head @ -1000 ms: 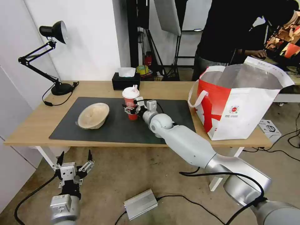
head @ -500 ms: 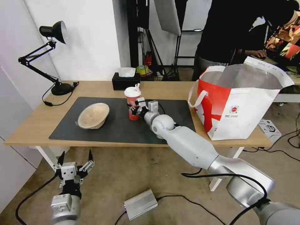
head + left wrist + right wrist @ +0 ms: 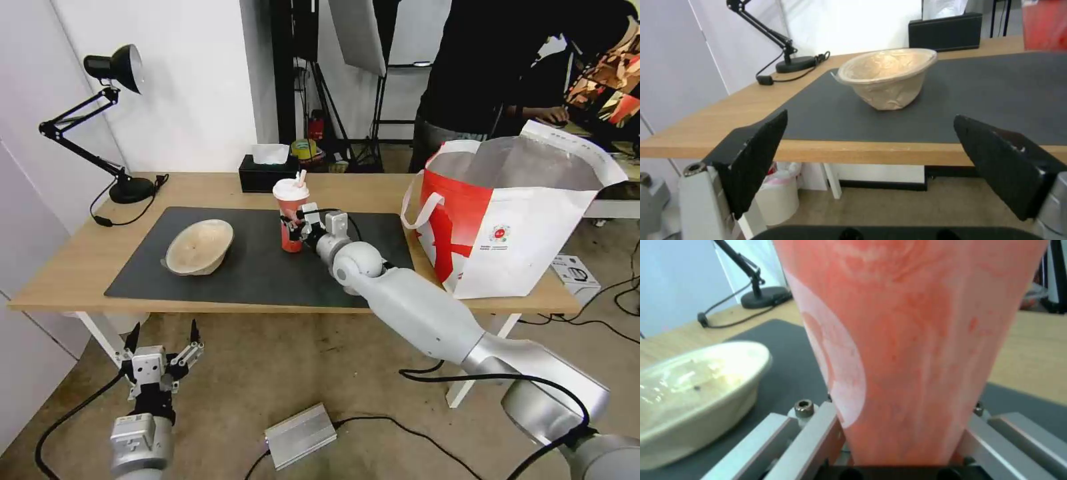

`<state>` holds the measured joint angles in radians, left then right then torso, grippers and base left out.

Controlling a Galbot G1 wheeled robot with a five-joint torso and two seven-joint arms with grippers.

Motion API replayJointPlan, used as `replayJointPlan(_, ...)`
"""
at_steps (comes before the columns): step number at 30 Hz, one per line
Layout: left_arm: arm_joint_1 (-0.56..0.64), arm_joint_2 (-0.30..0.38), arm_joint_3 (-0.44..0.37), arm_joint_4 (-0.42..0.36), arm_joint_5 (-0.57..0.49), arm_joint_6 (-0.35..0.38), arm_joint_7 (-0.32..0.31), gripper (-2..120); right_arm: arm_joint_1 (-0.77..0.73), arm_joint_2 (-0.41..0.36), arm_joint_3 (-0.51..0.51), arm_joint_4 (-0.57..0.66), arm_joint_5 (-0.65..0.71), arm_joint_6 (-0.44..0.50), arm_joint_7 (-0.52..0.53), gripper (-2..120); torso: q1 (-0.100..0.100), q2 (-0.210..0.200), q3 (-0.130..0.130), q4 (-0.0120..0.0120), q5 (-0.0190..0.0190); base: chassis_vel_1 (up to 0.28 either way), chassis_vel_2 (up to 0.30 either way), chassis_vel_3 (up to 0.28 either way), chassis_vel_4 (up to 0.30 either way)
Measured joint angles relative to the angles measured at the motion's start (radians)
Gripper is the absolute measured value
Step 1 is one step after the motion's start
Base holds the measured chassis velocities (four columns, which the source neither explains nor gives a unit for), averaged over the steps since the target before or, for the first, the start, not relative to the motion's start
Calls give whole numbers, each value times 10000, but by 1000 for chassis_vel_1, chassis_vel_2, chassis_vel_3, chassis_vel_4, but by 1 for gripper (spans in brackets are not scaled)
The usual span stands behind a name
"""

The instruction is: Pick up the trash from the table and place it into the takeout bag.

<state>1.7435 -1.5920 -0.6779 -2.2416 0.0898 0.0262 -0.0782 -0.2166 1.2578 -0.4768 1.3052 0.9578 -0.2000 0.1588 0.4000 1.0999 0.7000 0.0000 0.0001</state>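
Right wrist view: red drink cup (image 3: 907, 340) clamped between right jaws.

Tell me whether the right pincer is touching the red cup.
Touching. In the right wrist view the red cup sits clamped between the right pincer's fingers, pressed against both sides of its middle.

a black desk lamp (image 3: 110, 113) stands on the wooden top before a plain white wall (image 3: 180, 73). right of the lamp sits a black tissue box (image 3: 268, 175), and beyond that dark light stands (image 3: 333, 87). below the lamp stretches a brownish concrete floor (image 3: 300, 367), with a silver metal box (image 3: 300, 435) and black cables.
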Motion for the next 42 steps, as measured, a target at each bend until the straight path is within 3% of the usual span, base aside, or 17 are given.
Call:
replayJointPlan(17,20,36,-37,-157,8,22,5,100,1718,-1595,-226,2178,861,-913,92,8,0,0,0,1,1,0,0,0,0)
replayJointPlan(21,18,63,-42,-207,7,24,5,100,2793,-2666,-478,2621,914,-1257,-779,8,0,0,0,-1,1,0,0,0,0)
replayJointPlan(31,28,128,7,-308,-18,24,6,100,4836,-4384,-623,2809,566,-1839,-2639,8,0,0,-1,0,1,0,0,0,0)
replayJointPlan(42,54,230,15,-380,-146,2,6,100,5655,-5559,-237,2196,-511,-2260,-4325,8,1,0,-1,0,0,0,0,0,0)
